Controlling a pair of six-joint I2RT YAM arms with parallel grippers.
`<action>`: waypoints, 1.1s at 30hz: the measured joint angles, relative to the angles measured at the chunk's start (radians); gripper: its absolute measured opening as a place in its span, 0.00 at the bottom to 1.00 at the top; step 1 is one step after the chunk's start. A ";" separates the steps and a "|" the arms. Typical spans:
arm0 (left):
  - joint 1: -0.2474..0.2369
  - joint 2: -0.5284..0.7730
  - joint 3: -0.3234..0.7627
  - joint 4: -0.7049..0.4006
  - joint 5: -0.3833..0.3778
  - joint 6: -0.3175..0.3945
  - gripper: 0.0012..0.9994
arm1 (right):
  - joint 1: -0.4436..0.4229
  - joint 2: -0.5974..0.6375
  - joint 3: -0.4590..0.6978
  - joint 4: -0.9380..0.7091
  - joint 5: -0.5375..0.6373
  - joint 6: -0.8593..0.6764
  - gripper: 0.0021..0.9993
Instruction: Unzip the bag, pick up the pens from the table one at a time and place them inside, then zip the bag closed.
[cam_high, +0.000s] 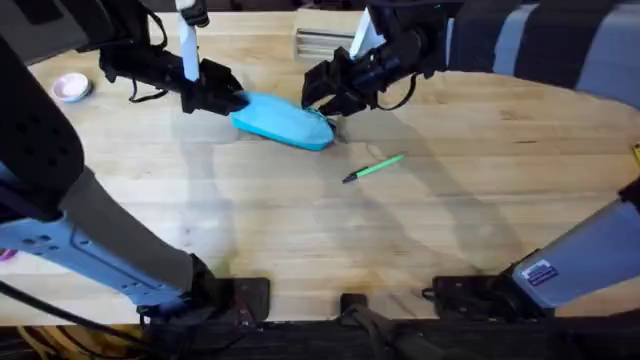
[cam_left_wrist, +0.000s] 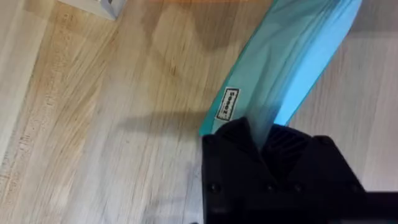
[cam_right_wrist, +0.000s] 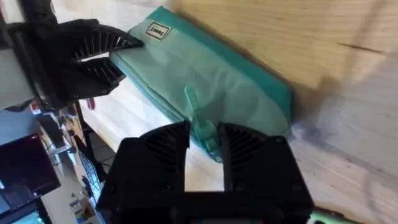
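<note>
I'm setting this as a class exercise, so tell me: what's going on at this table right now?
Two robot arms are working on a turquoise pencil pouch held above the wooden table. The left gripper clamps one end of the pouch, by its small label. The right gripper is at the other end, its fingers open around the teal zip pull. A light-green pen lies on the table nearby, not yet picked up.
</note>
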 joint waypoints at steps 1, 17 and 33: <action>0.000 0.000 0.000 0.000 0.000 0.000 0.04 | 0.000 0.000 0.000 -0.002 0.000 -0.005 0.30; 0.000 0.000 0.000 0.000 0.000 0.000 0.04 | 0.000 0.000 0.000 -0.035 0.001 -0.164 0.13; 0.000 0.000 0.000 0.000 0.000 0.000 0.04 | -0.020 0.000 0.000 -0.031 -0.013 -0.213 0.03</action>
